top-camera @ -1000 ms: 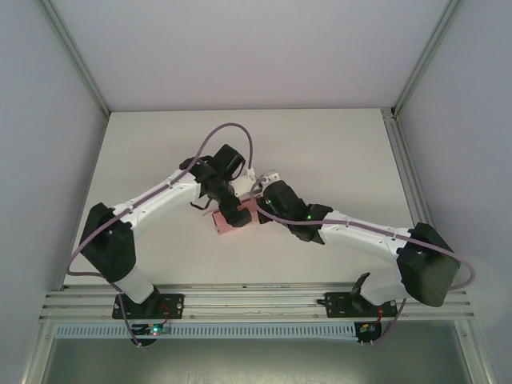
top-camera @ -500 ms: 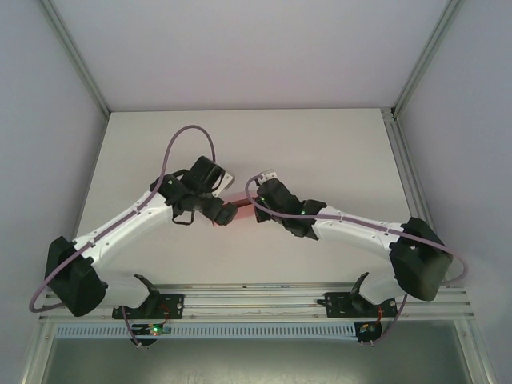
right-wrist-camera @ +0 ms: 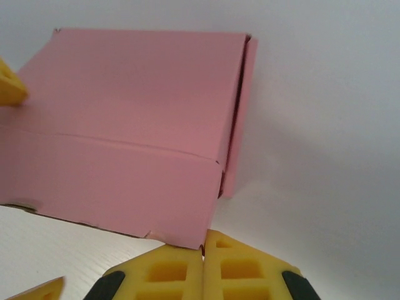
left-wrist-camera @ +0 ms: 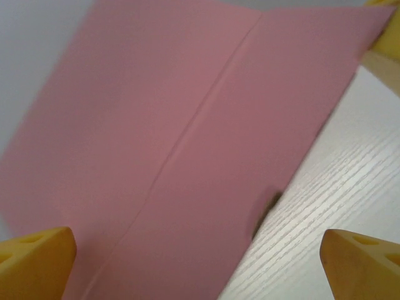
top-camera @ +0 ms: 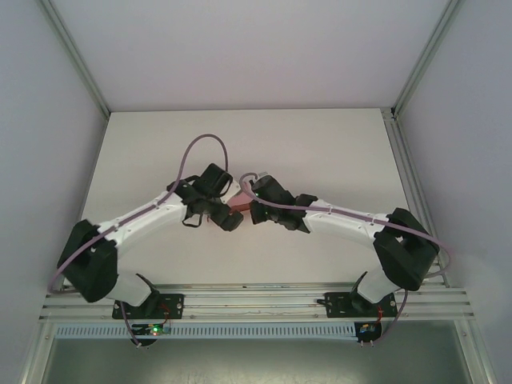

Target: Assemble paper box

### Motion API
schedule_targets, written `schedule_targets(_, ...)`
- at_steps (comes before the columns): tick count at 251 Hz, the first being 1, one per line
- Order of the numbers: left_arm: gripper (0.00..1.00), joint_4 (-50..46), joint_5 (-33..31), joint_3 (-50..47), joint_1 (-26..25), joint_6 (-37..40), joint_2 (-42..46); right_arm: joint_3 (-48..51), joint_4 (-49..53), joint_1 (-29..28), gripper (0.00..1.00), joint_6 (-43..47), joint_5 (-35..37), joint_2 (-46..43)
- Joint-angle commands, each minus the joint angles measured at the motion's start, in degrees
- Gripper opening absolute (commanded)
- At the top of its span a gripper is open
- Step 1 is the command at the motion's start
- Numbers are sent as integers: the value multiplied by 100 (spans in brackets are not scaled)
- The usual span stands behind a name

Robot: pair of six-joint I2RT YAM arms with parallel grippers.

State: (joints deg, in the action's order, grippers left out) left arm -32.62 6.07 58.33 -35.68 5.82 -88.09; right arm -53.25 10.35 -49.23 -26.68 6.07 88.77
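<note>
Pink card marks the paper box [top-camera: 236,205] in the top external view. It sits near the middle of the white surface [top-camera: 320,144], with the left tool [top-camera: 230,216] at its 9 o'clock and the right tool [top-camera: 251,210] at its 3 o'clock. The left wrist view shows a creased pink panel close up, with the fingers [left-wrist-camera: 34,262] spread wide (open, gripping nothing). In the right wrist view the walls are folded into a low box, though a side flap [right-wrist-camera: 240,112] at 3 o'clock stands slightly proud. The pads [right-wrist-camera: 175,275] are closed together at the box's 6 o'clock corner. Probably only tucking and pressing are left.
</note>
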Motion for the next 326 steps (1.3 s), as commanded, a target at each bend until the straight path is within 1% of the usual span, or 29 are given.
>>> schedule_targets(1,96,-101,517,191,-48,176,-463,132,266,46,3,83,-238,-48)
schedule_targets(21,95,-212,528,145,-52,49,-709,140,440,69,13,202,-369,-160)
schedule_targets(25,95,-218,515,122,-56,22,-737,146,489,66,18,225,-361,-188)
schedule_targets(32,95,-202,489,70,-60,-12,-768,156,571,71,31,256,-341,-256)
schedule_targets(35,95,-190,485,47,-57,-23,-775,133,606,81,35,271,-330,-290)
schedule_targets(49,94,-160,471,-34,-55,-64,-786,199,740,130,42,314,-277,-477)
schedule_targets(75,95,-89,573,-84,-61,-178,-682,326,713,356,62,331,-343,-923)
schedule_targets(91,95,3,693,-91,-70,-201,-499,487,370,591,68,262,-586,-1129)
schedule_targets(104,95,90,748,-69,-69,-194,-328,545,133,847,72,134,-870,-1178)
schedule_targets(134,100,51,504,247,-65,-365,10,396,-33,1344,75,-72,-1388,-967)
schedule_targets(162,100,-75,86,601,-57,-610,234,76,-68,1443,76,36,-1557,-547)
schedule_targets(194,100,-275,-669,701,-42,-1292,482,-446,81,1447,75,336,-1781,104)
schedule_targets(211,100,-381,-1097,576,26,-1709,600,-704,98,1446,75,363,-1657,438)
schedule_targets(221,100,-495,-1383,496,135,-2103,642,-880,139,1440,74,457,-1684,652)
schedule_targets(235,100,-682,-1498,381,379,-2677,659,-1104,274,1424,73,534,-1727,941)
schedule_targets(244,100,-695,-1344,243,577,-2972,645,-1196,346,1401,72,598,-1778,1100)
schedule_targets(272,100,-271,-468,-301,1149,-3587,623,-1184,336,1281,70,666,-1792,1335)
schedule_targets(294,100,628,320,-863,1605,-3889,652,-1089,313,1198,68,649,-1793,1445)
schedule_targets(306,100,1223,960,-1162,1842,-3984,634,-1034,276,1188,67,615,-1793,1528)
schedule_targets(315,100,1608,1286,-1340,2001,-4113,614,-1000,251,1179,66,571,-1768,1583)
schedule_targets(326,100,2011,1677,-1495,2147,-4176,576,-944,207,1187,59,499,-1733,1638)
